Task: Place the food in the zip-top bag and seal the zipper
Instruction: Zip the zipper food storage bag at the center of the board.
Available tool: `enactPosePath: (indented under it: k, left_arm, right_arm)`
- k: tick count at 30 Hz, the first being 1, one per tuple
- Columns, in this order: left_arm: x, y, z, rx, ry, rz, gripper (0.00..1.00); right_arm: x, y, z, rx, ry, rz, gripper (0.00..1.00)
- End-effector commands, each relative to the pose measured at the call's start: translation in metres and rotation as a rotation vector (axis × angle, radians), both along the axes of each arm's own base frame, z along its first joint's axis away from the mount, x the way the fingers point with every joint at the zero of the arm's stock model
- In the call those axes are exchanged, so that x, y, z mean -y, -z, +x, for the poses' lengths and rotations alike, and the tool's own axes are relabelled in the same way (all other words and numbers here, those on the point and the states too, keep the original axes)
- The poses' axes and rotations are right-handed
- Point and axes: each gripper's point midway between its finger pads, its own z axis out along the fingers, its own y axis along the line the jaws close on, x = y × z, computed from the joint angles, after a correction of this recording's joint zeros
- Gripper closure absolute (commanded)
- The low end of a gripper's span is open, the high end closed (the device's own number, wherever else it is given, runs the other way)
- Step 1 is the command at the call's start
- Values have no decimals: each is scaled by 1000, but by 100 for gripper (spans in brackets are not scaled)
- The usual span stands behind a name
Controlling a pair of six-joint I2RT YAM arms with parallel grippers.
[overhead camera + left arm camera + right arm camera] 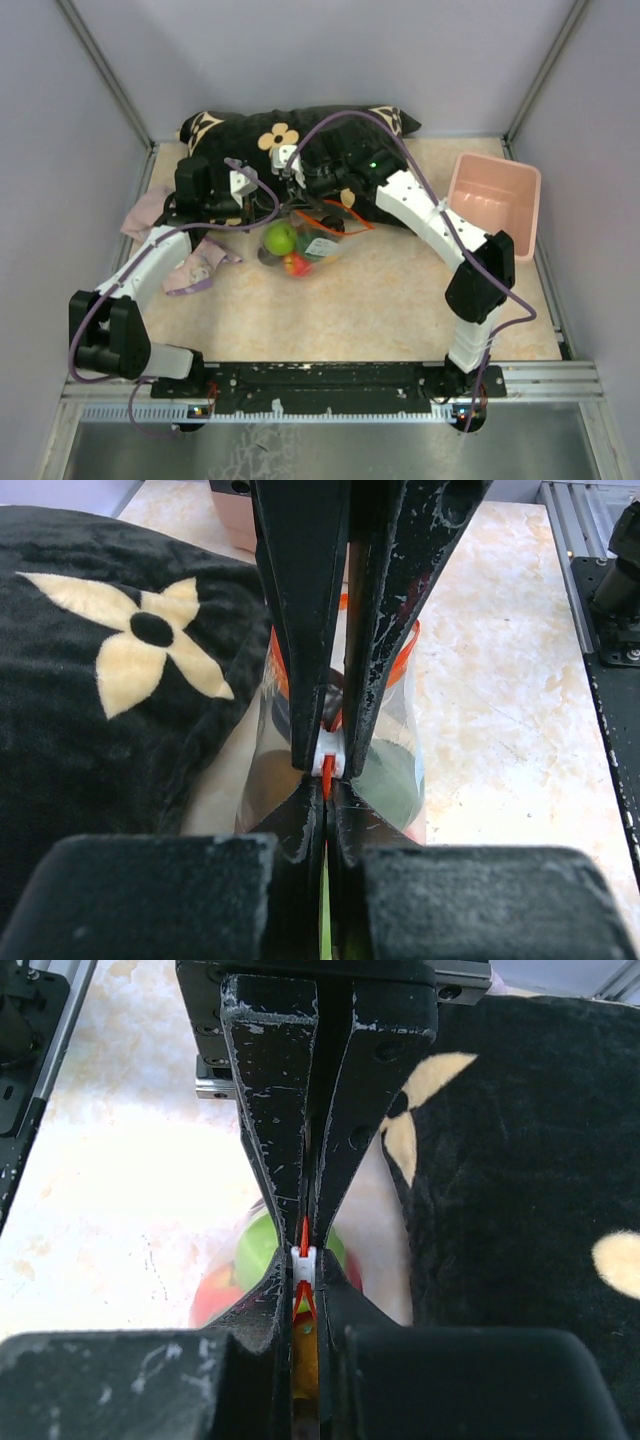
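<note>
Right gripper [305, 1260] pinching zipper [304, 1232], beige table [400, 300], grey walls [330, 60]

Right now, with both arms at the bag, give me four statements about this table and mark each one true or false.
1. The left gripper and the right gripper are both pinched shut on the red-orange strip of the bag. True.
2. The green fruit lies in the pink bin. False: it sits inside the clear bag, near the middle of the table.
3. A black pillow with pale flowers lies along the far edge of the table. True.
4. The pink bin stands beside the left arm. False: it stands at the far right corner, on the right arm's side.
</note>
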Motion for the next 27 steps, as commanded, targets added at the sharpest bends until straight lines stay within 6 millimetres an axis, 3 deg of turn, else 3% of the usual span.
enactPosePath:
  k: [1,16,17,27]
  left_arm:
    - [0,-17,-8,75,19,-17,100]
    - [-7,-25,-5,84,-33,-63,100]
    - [-8,-26,-5,88,-38,-66,100]
    - [-19,-29,4,86,-109,-103,100]
  right_arm:
    - [4,-12,6,59,41,-19,100]
    - [61,15,19,26,239,-105,100]
    - [68,4,16,45,255,-90,100]
    - [107,8,24,47,419,-122,100]
